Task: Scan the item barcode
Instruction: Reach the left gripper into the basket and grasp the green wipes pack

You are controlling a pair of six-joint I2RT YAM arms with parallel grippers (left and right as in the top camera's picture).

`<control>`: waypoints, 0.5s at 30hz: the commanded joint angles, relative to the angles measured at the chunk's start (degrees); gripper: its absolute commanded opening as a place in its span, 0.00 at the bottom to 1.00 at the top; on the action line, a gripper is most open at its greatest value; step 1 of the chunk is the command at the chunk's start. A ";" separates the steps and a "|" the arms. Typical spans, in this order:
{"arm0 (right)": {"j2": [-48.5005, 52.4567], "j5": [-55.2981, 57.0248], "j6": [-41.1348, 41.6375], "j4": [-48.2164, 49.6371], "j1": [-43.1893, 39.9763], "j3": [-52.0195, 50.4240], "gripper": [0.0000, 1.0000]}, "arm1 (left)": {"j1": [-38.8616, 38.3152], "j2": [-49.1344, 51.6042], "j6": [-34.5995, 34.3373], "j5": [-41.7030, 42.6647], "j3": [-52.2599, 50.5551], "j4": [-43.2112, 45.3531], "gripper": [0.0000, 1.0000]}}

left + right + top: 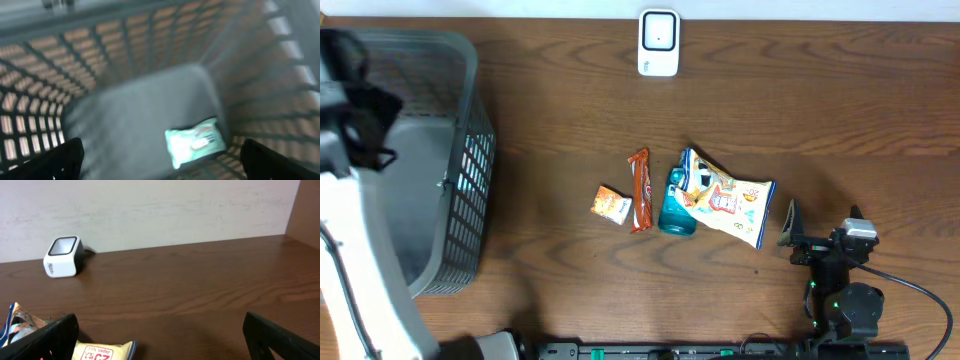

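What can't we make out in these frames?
- Pack label: blurred, left wrist view.
- Pack overhead: unseen; left arm covers part of basket.
- Barcodes on bar, bottle: too small overhead.
- Yellow packet: cut off, right wrist view's bottom edge.

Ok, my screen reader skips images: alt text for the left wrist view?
A pale green packet lies on the floor of a grey mesh basket. The left gripper has its dark fingers wide apart at the bottom corners, holding nothing.
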 commanded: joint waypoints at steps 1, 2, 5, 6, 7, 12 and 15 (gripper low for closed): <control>-0.24 0.11 0.70 -0.17 -0.11 -0.07 0.99 | 7.69 6.58 0.04 17.77 -1.42 -1.38 1.00; -0.24 0.13 0.68 -0.17 -0.11 -0.07 0.99 | 8.66 8.15 1.11 20.55 -1.70 -1.38 1.00; -0.24 0.13 0.68 -0.17 -0.11 -0.07 0.99 | 10.12 13.68 6.43 28.76 -2.99 -0.96 1.00; -0.24 0.11 0.68 -0.17 -0.11 -0.07 0.99 | 10.12 15.26 8.11 30.34 -3.56 -0.59 1.00; -0.24 0.11 0.70 -0.17 -0.11 -0.07 0.99 | 10.08 17.11 9.57 31.43 -4.24 -0.26 1.00; -0.24 0.11 0.68 -0.17 -0.11 -0.07 0.99 | 8.94 23.50 9.86 31.65 -8.11 2.27 1.00; -0.24 0.11 0.68 -0.17 -0.11 -0.07 0.99 | 8.07 25.62 9.86 31.65 -11.37 5.64 1.00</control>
